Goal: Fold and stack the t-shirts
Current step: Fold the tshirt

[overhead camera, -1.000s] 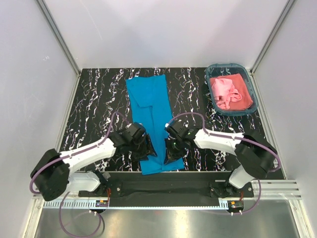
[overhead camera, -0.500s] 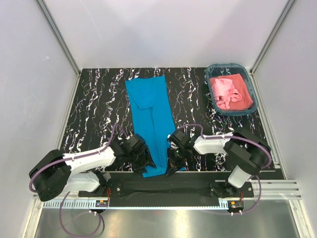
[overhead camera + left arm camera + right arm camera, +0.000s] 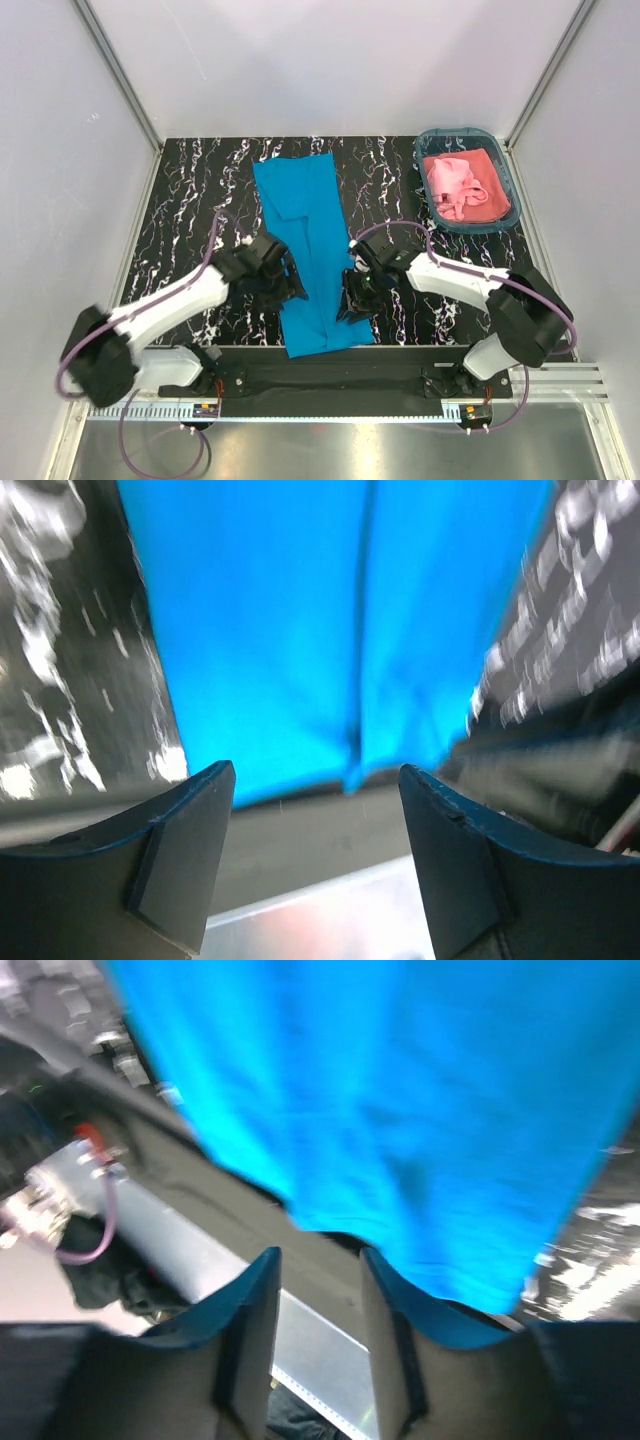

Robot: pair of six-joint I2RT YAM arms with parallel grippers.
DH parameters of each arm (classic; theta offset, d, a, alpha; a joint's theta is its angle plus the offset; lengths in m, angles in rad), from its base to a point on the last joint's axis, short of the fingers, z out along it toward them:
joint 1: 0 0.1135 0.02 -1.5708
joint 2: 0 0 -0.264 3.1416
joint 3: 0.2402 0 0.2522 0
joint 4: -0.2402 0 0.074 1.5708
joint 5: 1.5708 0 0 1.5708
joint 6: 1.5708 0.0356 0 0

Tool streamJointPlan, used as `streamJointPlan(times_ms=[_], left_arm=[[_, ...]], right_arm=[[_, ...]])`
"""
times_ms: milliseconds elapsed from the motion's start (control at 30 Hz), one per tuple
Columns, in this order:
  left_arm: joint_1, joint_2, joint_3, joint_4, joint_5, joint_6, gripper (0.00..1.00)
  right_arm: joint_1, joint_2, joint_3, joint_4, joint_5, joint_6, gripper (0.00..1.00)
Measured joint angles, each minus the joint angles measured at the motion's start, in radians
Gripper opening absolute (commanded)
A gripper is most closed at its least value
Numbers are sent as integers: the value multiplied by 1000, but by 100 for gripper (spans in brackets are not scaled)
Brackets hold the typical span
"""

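The black marbled table is sitting inside white walls, and the turquoise t-shirt is lying down its middle as one long narrow strip, its far end by the back edge and its near end reaching the front edge between the two arms.

Both pincers are letting go. A second ago they were low at the near hem, the right one clamped shut; now the left gripper is standing wide open with nothing between its fingers, and the right gripper is parting too (a narrower gap, also empty). Both are pulling back up along the strip's sides, and the cloth is staying flat where it was drawn.

I am reading that as the lengthwise fold being finished and smoothed, with the crosswise folds not yet done.

At the far right the teal basket is holding the pink t-shirt, crumpled and untouched, well apart from both arms. So stacking is not yet started.
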Motion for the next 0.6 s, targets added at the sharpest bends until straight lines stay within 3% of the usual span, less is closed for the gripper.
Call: streamJointPlan(times_ms=[133,300,433,600], left_arm=[[50,252,148,-19,-68,103,84],[50,578,536,-113,-232,195,94],[51,755,758,-176,-327,208,94],[76,922,865,-221,-360,235,92]], right_arm=[[-13,30,34,-107,77,-25,56],[-17,29,126,-211,174,-69,59],[-21,1,143,-268,222,-93,60],[-37,-76,143,-317,239,-98,61]])
